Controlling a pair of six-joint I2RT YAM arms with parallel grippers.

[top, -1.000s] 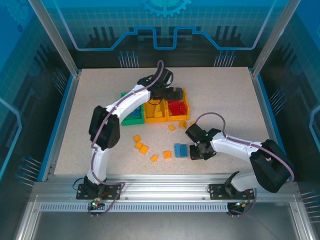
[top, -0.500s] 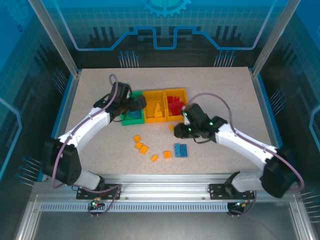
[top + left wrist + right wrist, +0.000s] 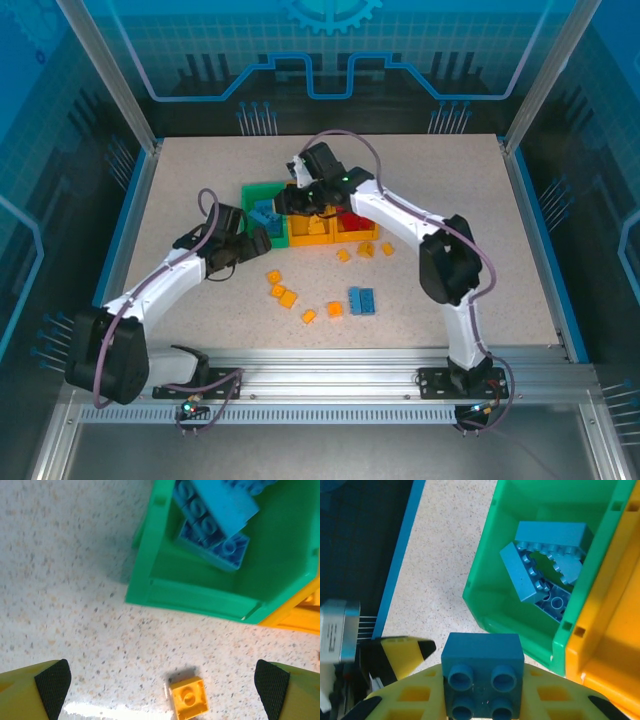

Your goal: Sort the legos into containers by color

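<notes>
While the left jaws stand wide, the right jaws pinch a four-studded blue lego [image 3: 482, 675].

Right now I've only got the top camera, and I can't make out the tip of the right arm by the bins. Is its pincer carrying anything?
Observer: Yes. In the right wrist view the right pincer is shut on a blue brick, with four studs facing the camera.
Operator: Good. And the left one, is it ready to grab something?
Observer: In the left wrist view the left pincer is open, jaws wide apart. A yellow brick lies on the table between them, just short of the green bin.
</notes>
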